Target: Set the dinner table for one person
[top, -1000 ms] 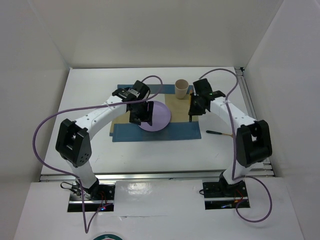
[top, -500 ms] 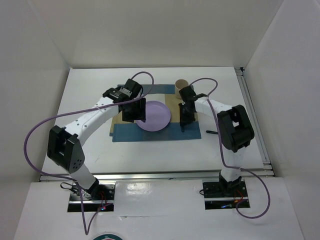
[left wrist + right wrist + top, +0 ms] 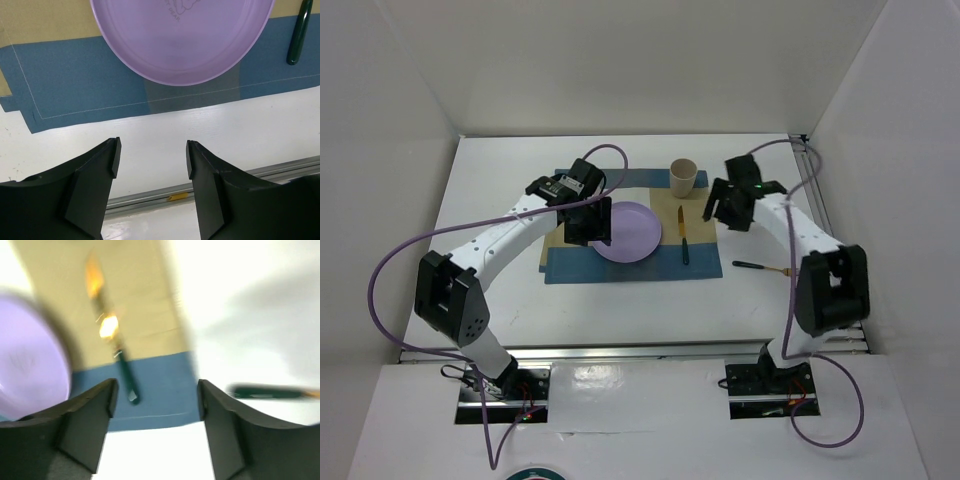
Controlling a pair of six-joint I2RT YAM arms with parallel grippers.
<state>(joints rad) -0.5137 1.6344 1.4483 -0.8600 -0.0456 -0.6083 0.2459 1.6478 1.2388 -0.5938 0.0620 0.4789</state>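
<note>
The dinner table (image 3: pixel 500 200) is a white top carrying a blue-and-tan placemat (image 3: pixel 570 265). On the mat lies a purple plate (image 3: pixel 635 232), and just right of it a knife (image 3: pixel 683 240) with a gold blade and dark green handle. A tan cup (image 3: pixel 682 178) stands at the mat's far edge. My left gripper (image 3: pixel 592 228) hovers at the plate's left rim, open and empty; in its wrist view the plate (image 3: pixel 182 40) sits ahead of the gripper (image 3: pixel 152 157). My right gripper (image 3: pixel 728 213) is open and empty, right of the knife (image 3: pixel 112 347), in a blurred wrist view.
A second dark-handled utensil (image 3: pixel 760 267) lies on the bare table right of the placemat, also seen as a blurred utensil (image 3: pixel 270 391). Metal rails (image 3: pixel 825 215) run along the table's right and near edges. White walls close in three sides.
My right gripper opened, leaving the knife on the placemat right of the plate, then swung away to the right. The left gripper shifted slightly left early on and has since held still.
</note>
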